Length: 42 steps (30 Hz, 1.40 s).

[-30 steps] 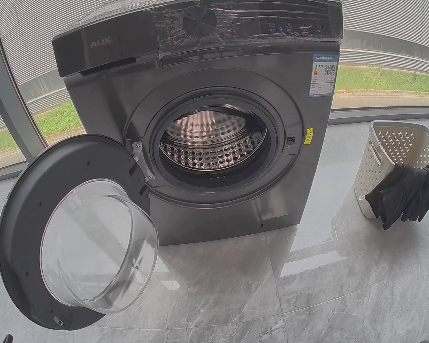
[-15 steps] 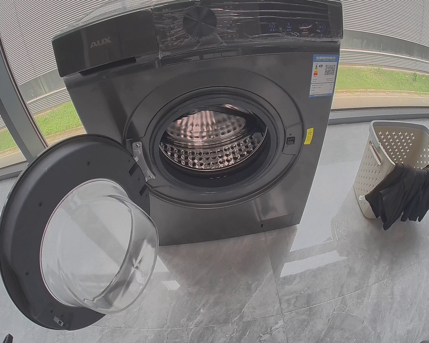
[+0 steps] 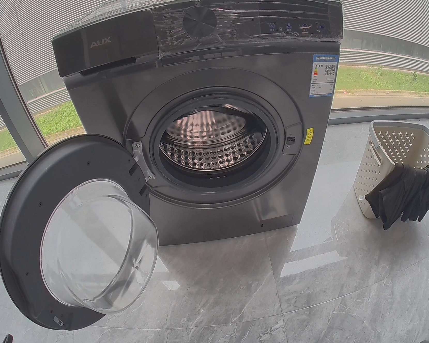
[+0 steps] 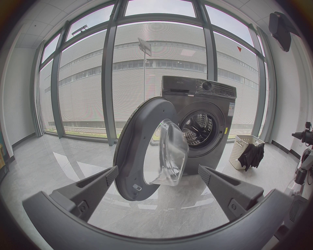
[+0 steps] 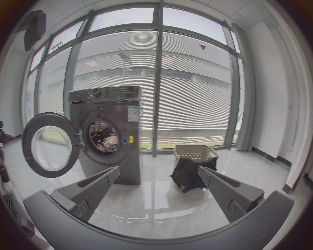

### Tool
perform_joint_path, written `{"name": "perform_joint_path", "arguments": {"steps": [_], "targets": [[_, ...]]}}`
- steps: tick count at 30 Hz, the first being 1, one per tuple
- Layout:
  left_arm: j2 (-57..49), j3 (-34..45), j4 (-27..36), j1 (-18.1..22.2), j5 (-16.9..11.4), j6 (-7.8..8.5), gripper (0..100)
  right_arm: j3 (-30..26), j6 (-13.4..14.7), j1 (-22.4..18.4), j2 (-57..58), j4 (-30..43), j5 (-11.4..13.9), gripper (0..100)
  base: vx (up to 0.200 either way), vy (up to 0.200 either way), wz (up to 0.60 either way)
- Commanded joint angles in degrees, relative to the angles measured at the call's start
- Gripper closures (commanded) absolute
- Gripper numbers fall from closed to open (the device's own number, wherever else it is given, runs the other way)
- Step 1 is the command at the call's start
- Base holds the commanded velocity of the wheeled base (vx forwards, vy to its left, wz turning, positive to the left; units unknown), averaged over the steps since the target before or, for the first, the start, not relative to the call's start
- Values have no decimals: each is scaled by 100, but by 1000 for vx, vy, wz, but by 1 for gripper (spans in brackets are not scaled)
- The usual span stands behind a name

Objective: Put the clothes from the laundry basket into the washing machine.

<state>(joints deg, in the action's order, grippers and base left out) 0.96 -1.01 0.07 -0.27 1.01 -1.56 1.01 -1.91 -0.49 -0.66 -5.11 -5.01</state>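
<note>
We see bright daylight pouring through windows (image 3: 378,28) behind — glare patches on glossy floor (image 3: 310,263), drum (image 3: 213,138) lit inside, wrist views bending hard, dark at corners.

Washing machine (image 3: 107,105): logo (image 3: 100,42), energy lbl (image 3: 323,74), yellow sticker (image 3: 308,136).

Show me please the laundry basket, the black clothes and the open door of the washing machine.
laundry basket (image 3: 367,176), head view, on its perforated side wall.
black clothes (image 3: 404,195), head view, on the fabric hanging over the rim.
washing machine door (image 3: 23,220), head view, on its grey frame.
</note>
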Motion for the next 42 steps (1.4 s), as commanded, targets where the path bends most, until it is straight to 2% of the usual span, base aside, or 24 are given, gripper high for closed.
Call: {"name": "perform_joint_path", "arguments": {"steps": [1, 2, 3, 4, 5, 6, 7, 8, 10, 12, 14, 16, 17, 18, 19, 20, 24, 26, 31, 32, 33, 39, 40, 42], "targets": [[-96, 92, 1, 0, 4, -2, 0, -101, -46, 5, 66, 98, -940, 0, 0, 0, 0], [-96, 92, 1, 0, 4, -2, 0, -84, -55, 5, 66, 177, -1046, 0, 0, 0, 0], [-96, 92, -7, 0, 4, -2, 0, -66, -72, 5, 66, 212, -984, 0, 0, 0, 0], [-96, 92, 1, 0, 4, -2, 0, -84, -90, -13, 66, 142, -510, 0, 0, 0, 0], [-96, 92, 1, 0, 4, -2, 0, -92, -72, -13, 66, 133, -220, 0, 0, 0, 0], [-96, 92, 1, 0, 4, -2, 0, -101, 33, -13, 66, 106, 422, 0, 0, 0, 0], [-96, 92, 1, 0, 4, -2, 0, -101, 60, -13, 66, 71, 782, 0, 0, 0, 0], [-96, 92, -7, 0, 4, -2, 0, -101, 51, -22, 66, 54, 1020, 0, 0, 0, 0], [-96, 92, 1, 0, 4, -2, 0, -101, -28, -22, 66, 54, 1090, 0, 0, 0, 0], [-96, 92, 1, 0, 4, -2, 0, -101, -99, -22, 66, 54, 1028, 0, 0, 0, 0], [-96, 92, 1, 0, 4, -2, 0, -101, -116, -22, 66, 63, 853, 0, 0, 0, 0], [-96, 92, 1, 0, 4, -2, 0, -101, -63, -4, 66, 63, 273, 0, 0, 0, 0], [-96, 92, 1, 0, 4, -2, 0, -101, -63, -4, 66, 71, 202, 0, 0, 0, 0], [-96, 92, 1, 0, 4, -2, 0, -101, -55, -4, 66, 115, -448, 0, 0, 0, 0], [-96, 92, 1, 0, 4, -2, 0, -101, -37, -13, 66, 133, -685, 0, 0, 0, 0], [-96, 92, -7, 0, 4, -2, 0, -101, -28, -13, 66, 142, -685, 0, 0, -200, 0], [-96, 92, -7, 0, 4, -2, 0, -84, -2, 5, 66, 177, -422, 0, 0, -200, 0], [-96, 92, -7, 0, 4, -2, 0, -40, 139, -4, 66, 326, -422, 0, 0, -200, 0], [-96, 92, -7, 0, 4, -2, 0, 4, 200, 5, 66, 423, -281, 0, 0, -200, 0], [-96, 92, -7, 0, 4, -2, 0, -5, 297, -4, 66, 423, 44, 0, 0, 0, 0], [-96, 92, -7, 0, 4, -2, 0, -5, 288, -4, 66, 423, 123, 0, 0, 0, 0], [-96, 92, -7, 0, 4, -2, 0, 4, 253, -13, 66, 432, 141, 0, 0, 0, 0], [-96, 92, -7, 0, 4, -2, 0, 4, 139, -13, 66, 440, 246, 0, 0, 0, 0], [-96, 92, 1, 0, 4, -2, 0, 13, 121, -13, 66, 458, 440, 0, 0, 0, 0]]}}
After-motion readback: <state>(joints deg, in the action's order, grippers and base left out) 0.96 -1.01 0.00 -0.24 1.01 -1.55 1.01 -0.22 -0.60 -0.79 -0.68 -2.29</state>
